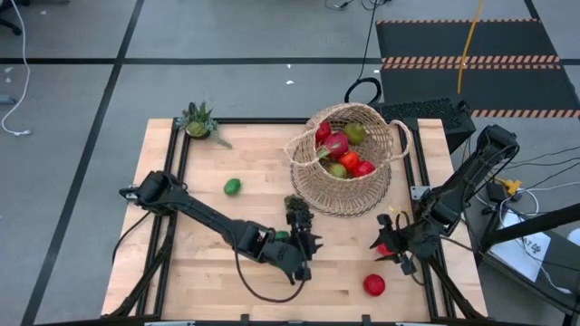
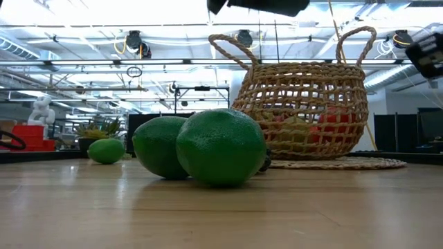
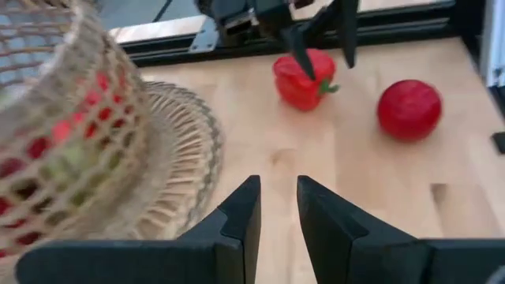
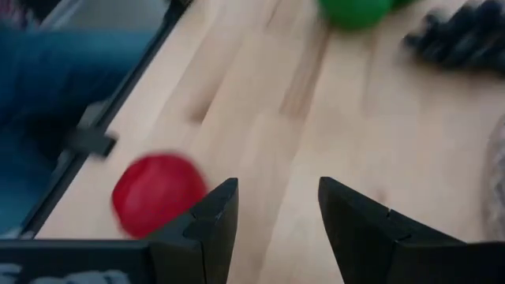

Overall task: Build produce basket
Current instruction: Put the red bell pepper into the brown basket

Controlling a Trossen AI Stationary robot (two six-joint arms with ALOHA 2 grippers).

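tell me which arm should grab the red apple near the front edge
Right, probably. The right gripper hangs open close to the apple, on its side of the table; the left gripper is nearer the middle.

A workshop floor and hall are seen around a wooden bench.

From above, a grey floor [image 1: 227,36] crossed by dark tape lines [image 1: 118,68] is shown, with a black mat [image 1: 471,41] edged in orange-and-black hazard stripes laid at the far right and a yellow cable [image 1: 469,45] run across it. A white cable [image 1: 20,86] is trailed over the floor at the far left. The light wooden bench [image 1: 208,272] is framed by dark rails. In the level view, a bright ceiling [image 2: 104,17] hung with pipes and ducts is seen, lit strongly from above. A small white figure [image 2: 41,109] and red boxes [image 2: 31,135] are set at the far left, beside a dark frame [image 2: 201,93].
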